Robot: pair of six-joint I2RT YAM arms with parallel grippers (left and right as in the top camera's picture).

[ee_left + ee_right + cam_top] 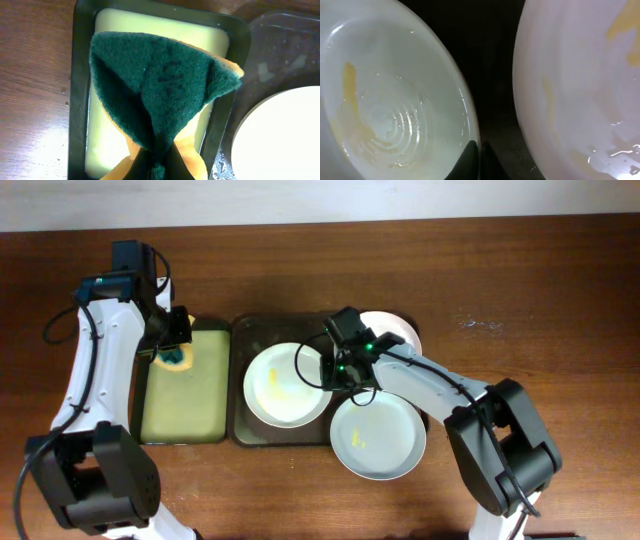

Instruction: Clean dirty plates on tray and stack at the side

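Note:
The dark brown tray [256,330] lies in the middle of the table and holds three white plates. The left plate [283,385] has a yellow smear. The front right plate [378,438], also smeared, overhangs the tray's front edge. The back right plate [397,330] is partly hidden by my right arm. My right gripper [342,368] is shut on the rim of a smeared plate [385,100], with the tray [490,60] and another plate [580,100] beside it. My left gripper [174,352] is shut on a folded green and orange sponge [160,80].
A smaller black tray [150,395] with yellow lining lies left of the brown tray, under the sponge; it also shows in the left wrist view [79,100]. The brown tray's corner [280,45] and a plate [285,140] show at the right there. Bare wooden table surrounds both trays.

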